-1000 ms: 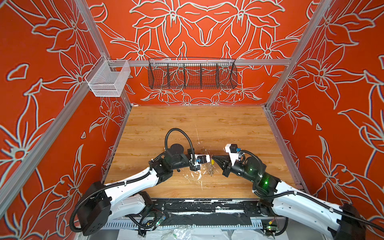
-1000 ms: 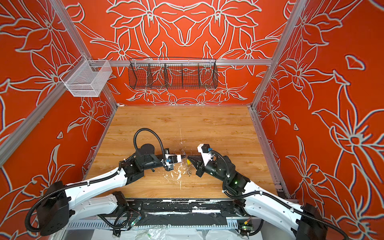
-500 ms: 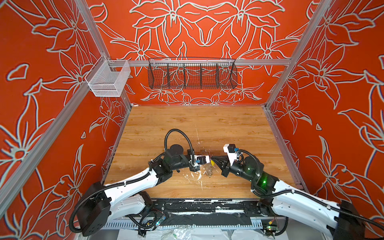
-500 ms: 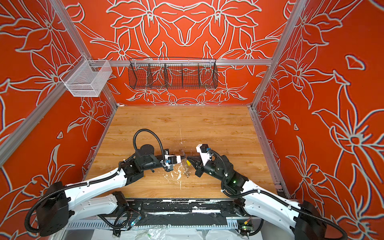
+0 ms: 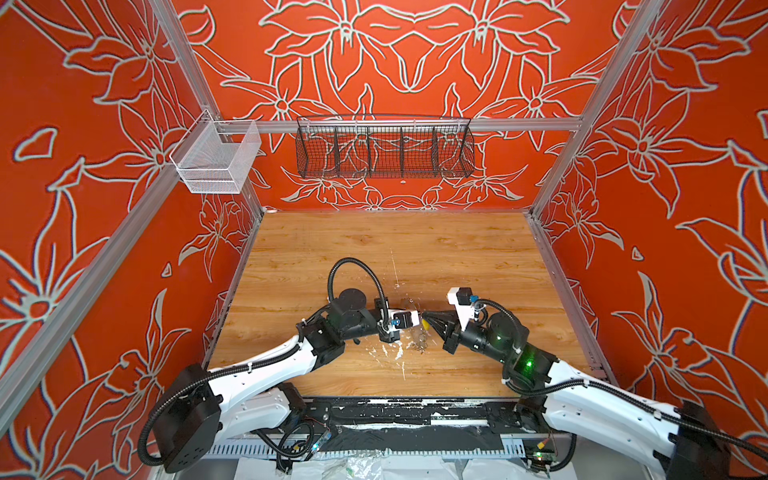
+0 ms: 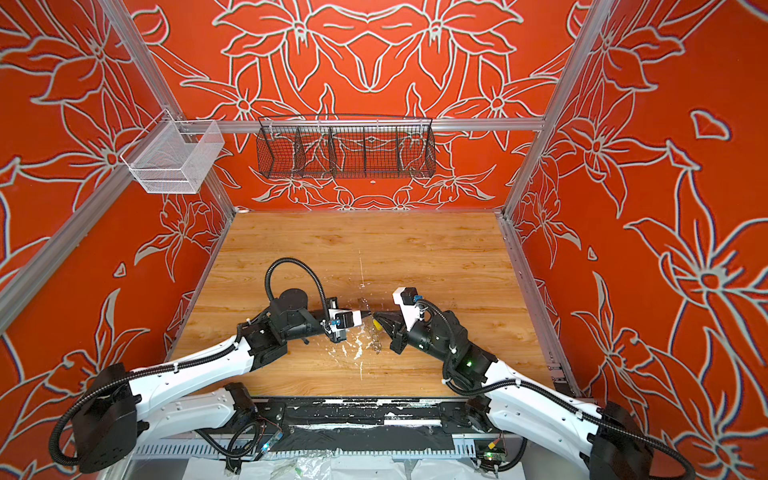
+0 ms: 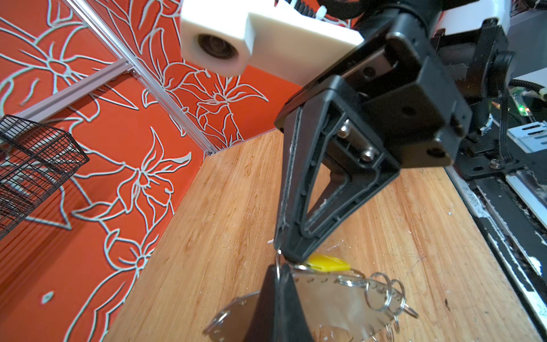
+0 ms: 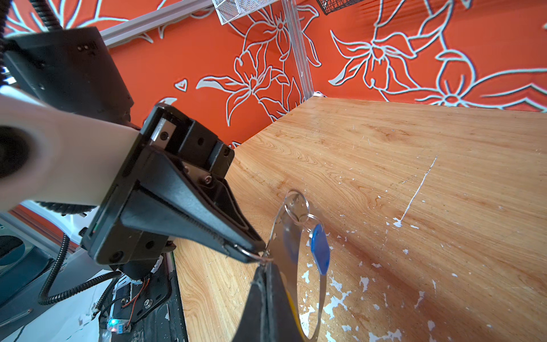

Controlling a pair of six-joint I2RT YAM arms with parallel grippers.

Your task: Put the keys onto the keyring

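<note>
Low over the front middle of the desk, found both arms reaching in from the sides and meeting nearly tip to tip. Saw the left pincer closed tight, nipping a small split ring at the edge of the keyring. Saw the right pincer closed as well, with its tip pressed onto the metal end of the yellow key, right at the keyring's rim. Noted the keyring standing on edge between the two tips in the right wrist view, grey and flat, with a row of tiny holes along its border. Could not tell whether its lower edge touched the desk. Spotted the blue key dangling from a split ring on the keyring's far side, tag pointing down. Counted several more loose split rings bunched along the rim beyond the yellow tag. Made out only a yellow speck and a metal glint between the tips in both top views. Noticed white scuffs on the desk beneath them, and a black wire basket up on the back rail and a white one on the left rail.
</note>
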